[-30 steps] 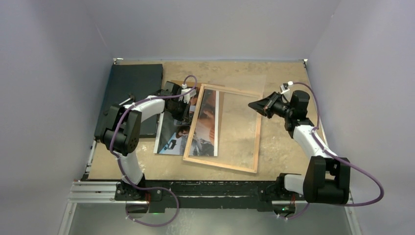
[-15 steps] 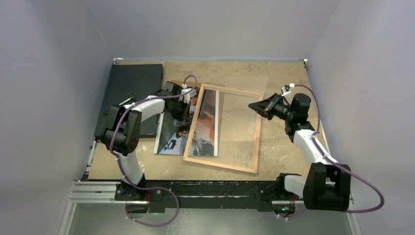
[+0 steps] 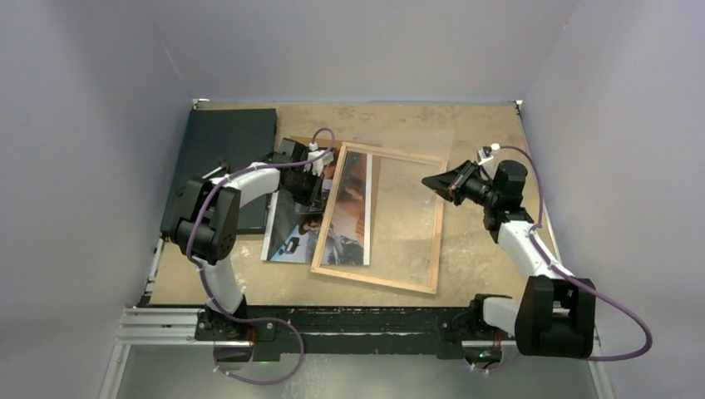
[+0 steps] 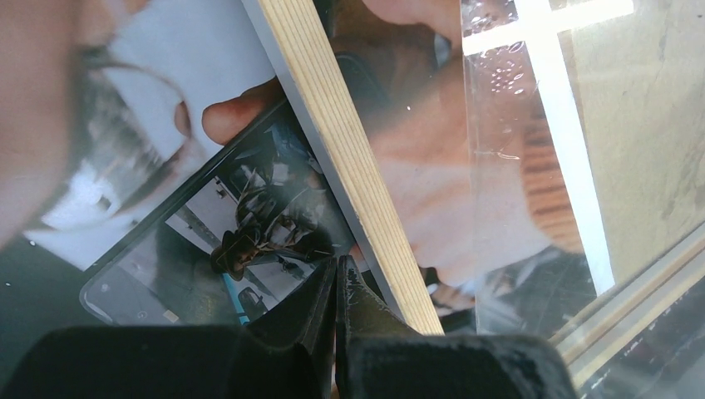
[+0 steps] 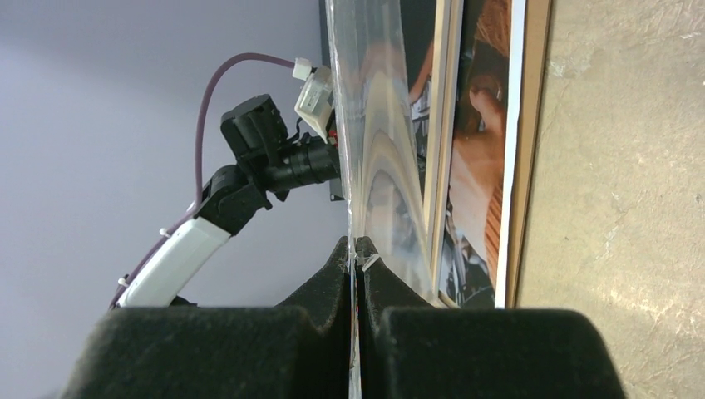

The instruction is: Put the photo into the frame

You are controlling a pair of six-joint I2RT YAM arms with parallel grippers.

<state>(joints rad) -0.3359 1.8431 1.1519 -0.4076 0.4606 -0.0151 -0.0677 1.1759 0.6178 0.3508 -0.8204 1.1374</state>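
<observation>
Since a second ago only your right arm has shifted: its elbow has swung toward the near edge of the desk, while the right gripper (image 3: 431,179) has stayed above the frame's right rail. It is clamped on the edge of a clear sheet (image 5: 378,166), which it holds up off the frame (image 3: 378,278). The left arm, photo and frame have not budged.

The photo (image 3: 291,229) lies picture side up a little left of the middle of the desk. Its right part is tucked under the frame's left rail and its left part sticks out. Its long axis runs from near edge to far edge, about parallel to that rail.

Your left gripper (image 3: 314,184) is the nearer one. Its fingers are pressed together, tips down on the photo just beside the rail. I judge the photo needs to slide toward the right edge.
</observation>
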